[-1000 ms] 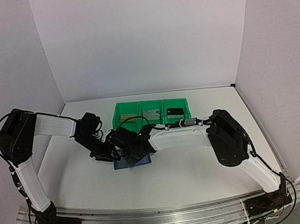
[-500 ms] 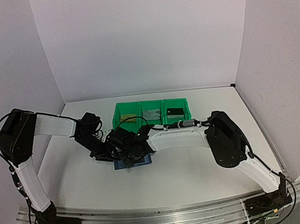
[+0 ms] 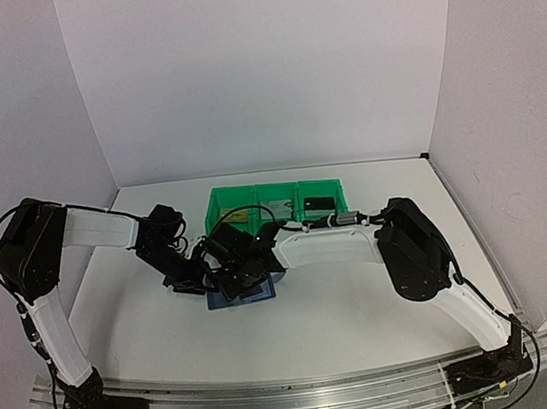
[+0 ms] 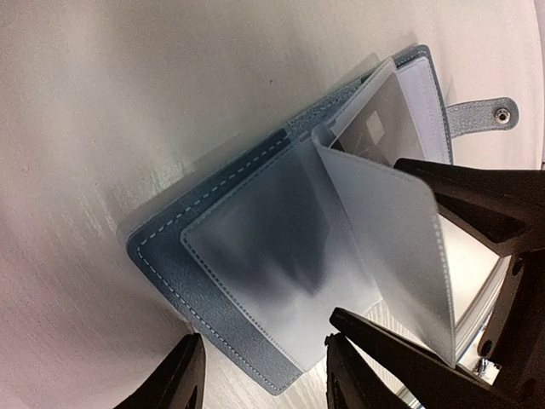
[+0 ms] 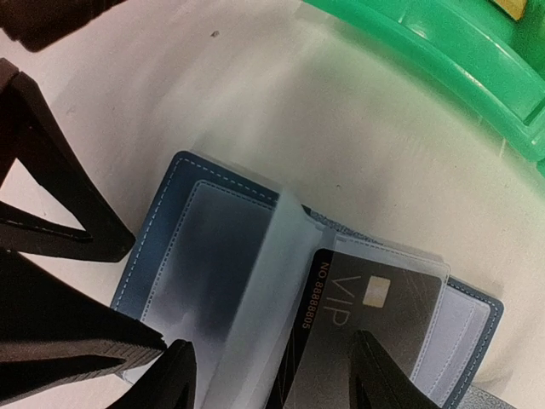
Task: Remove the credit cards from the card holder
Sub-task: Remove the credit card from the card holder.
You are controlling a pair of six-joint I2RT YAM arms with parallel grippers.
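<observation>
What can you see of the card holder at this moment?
The card holder is a blue stitched bifold lying open on the white table, near the green bins. Of its frosted plastic sleeves, one leaf stands raised and one holds a black VIP card. A snap tab sticks out. The open left tool and open right tool straddle it; whether they touch is unclear.

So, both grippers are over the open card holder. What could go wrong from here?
1. The black VIP card sits inside a translucent sleeve. The open right gripper may pinch the sleeve instead of the card and lift the whole card holder.
2. The left gripper is open and does not clamp the holder, so it may slide.
3. The two grippers are crowded closely together and could collide.
</observation>
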